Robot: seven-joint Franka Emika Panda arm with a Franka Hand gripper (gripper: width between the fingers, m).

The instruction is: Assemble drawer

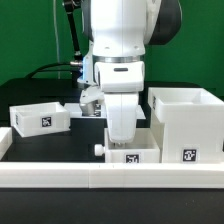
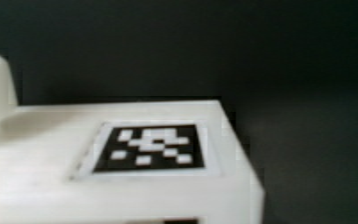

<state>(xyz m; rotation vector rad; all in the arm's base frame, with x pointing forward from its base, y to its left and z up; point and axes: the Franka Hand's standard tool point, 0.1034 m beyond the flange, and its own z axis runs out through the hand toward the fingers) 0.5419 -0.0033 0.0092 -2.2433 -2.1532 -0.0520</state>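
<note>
A small white tray point(image 1: 133, 157) with a square tag and a side knob point(image 1: 97, 150) sits just behind the front rail. My gripper point(image 1: 120, 140) reaches straight down into it, and its fingertips show just above the tray's front wall. The wrist view is mostly dark, with a tagged white block at the lower left, very close and blurred; the fingers do not show clearly there. The tall boxy case point(image 1: 186, 125) stands to the exterior view's right of the tray. A second small tray point(image 1: 40, 118) sits at the exterior view's left.
A long low white rail point(image 1: 60, 175) runs along the table's front edge. The table top is black, with a green backdrop behind. The arm's body blocks the view of the table's middle back.
</note>
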